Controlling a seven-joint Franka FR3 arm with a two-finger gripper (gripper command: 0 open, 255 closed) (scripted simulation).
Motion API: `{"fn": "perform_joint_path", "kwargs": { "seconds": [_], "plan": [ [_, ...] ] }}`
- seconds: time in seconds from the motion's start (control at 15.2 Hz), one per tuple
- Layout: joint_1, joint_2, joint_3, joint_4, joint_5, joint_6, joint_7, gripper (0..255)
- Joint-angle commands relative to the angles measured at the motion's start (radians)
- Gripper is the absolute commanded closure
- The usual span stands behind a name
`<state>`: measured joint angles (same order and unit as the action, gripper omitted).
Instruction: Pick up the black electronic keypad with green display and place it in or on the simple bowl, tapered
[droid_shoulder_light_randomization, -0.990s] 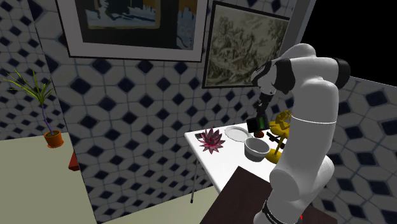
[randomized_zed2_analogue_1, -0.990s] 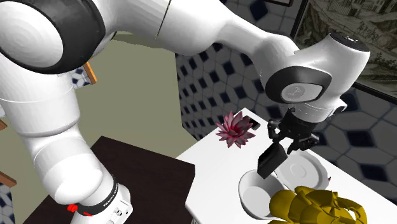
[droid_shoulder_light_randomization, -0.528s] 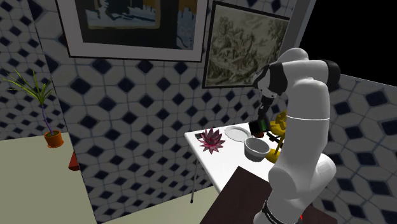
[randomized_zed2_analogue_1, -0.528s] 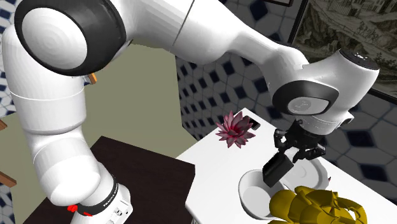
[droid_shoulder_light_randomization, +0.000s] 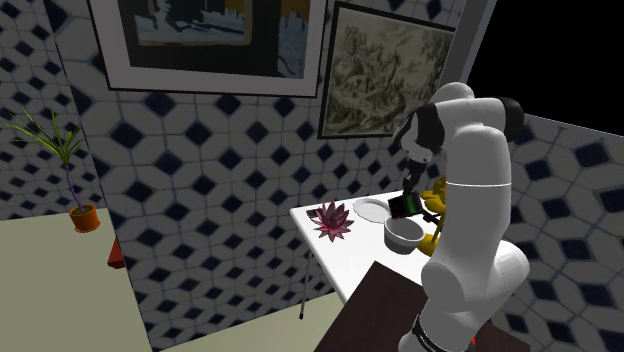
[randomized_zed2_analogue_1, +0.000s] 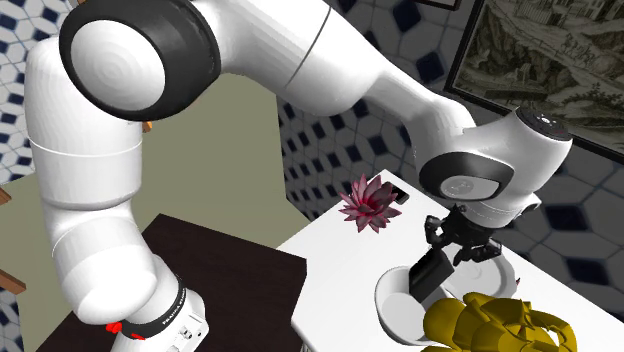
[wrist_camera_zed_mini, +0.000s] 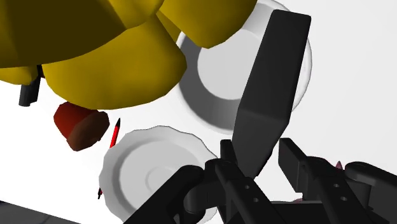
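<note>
My gripper (randomized_zed2_analogue_1: 462, 246) is shut on the black keypad (randomized_zed2_analogue_1: 430, 272), which hangs tilted from the fingers just over the white tapered bowl (randomized_zed2_analogue_1: 398, 308). In the shoulder view the keypad (droid_shoulder_light_randomization: 402, 205) shows a green face and sits right above the bowl (droid_shoulder_light_randomization: 404, 234), with the gripper (droid_shoulder_light_randomization: 409, 192) on top of it. In the wrist view the keypad (wrist_camera_zed_mini: 270, 89) is a long black slab clasped between the fingers of the gripper (wrist_camera_zed_mini: 257, 167). Beyond it lies the bowl (wrist_camera_zed_mini: 210, 79), partly covered by the slab.
On the white table (droid_shoulder_light_randomization: 345, 255) stand a white plate (randomized_zed2_analogue_1: 490, 268), a pink spiky plant (randomized_zed2_analogue_1: 370, 203) and a bulky yellow object (randomized_zed2_analogue_1: 495, 325) next to the bowl. A red-brown lump (wrist_camera_zed_mini: 79, 125) and a red pen (wrist_camera_zed_mini: 115, 132) lie by the plate (wrist_camera_zed_mini: 149, 168). A tiled wall rises behind.
The gripper has come down with the keypad, which now hangs closer over the bowl. The arm's upper links have shifted slightly; the grip has stayed the same.
</note>
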<state>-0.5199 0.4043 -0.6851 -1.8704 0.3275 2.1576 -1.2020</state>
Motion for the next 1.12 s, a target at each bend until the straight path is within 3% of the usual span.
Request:
{"fn": "perform_joint_path", "kwargs": {
  "seconds": [0.0,0.53,1.06],
  "plan": [
    [-0.004,0.013,0.007,-0.01,0.012,0.021,-0.007,255],
    [-0.028,0.074,0.039,-0.033,0.064,0.094,-0.041,255],
    [-0.027,0.074,0.039,-0.033,0.064,0.094,-0.041,255]
  ]
}}
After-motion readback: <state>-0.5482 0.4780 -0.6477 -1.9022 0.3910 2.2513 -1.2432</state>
